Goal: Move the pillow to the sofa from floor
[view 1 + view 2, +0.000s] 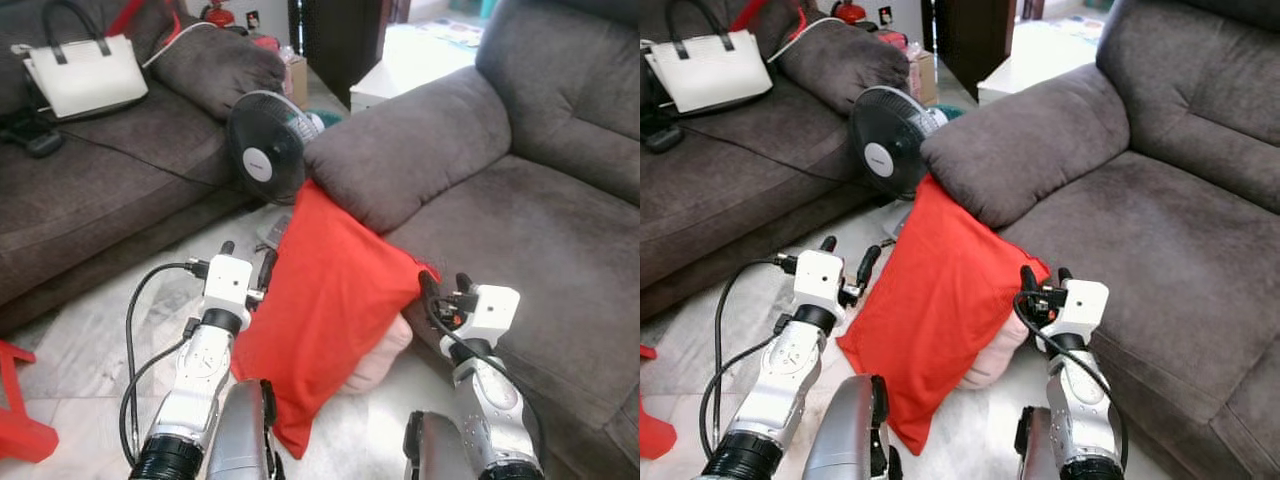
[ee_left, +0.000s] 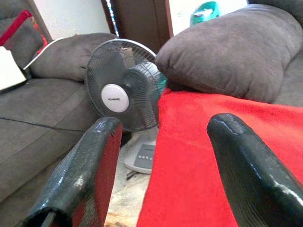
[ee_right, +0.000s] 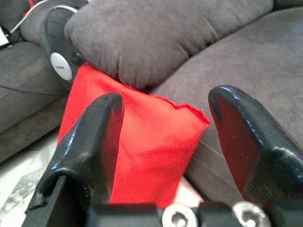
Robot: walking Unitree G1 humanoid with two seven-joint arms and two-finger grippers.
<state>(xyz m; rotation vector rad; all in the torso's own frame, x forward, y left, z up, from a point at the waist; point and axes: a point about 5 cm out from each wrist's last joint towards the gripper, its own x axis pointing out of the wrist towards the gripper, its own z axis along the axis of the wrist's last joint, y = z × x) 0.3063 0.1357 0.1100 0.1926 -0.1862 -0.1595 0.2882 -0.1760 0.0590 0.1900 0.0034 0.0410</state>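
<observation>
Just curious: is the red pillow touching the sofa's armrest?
Touching. In the left eye view the red pillow leans with its top tucked under the grey armrest.

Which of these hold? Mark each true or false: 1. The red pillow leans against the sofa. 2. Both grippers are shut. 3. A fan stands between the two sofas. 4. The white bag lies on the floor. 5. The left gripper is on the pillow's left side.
1. True: the pillow leans on the sofa below its armrest.
2. False: the left gripper and right gripper are both open.
3. True: the fan stands there.
4. False: the bag sits on the other sofa.
5. True.
</observation>
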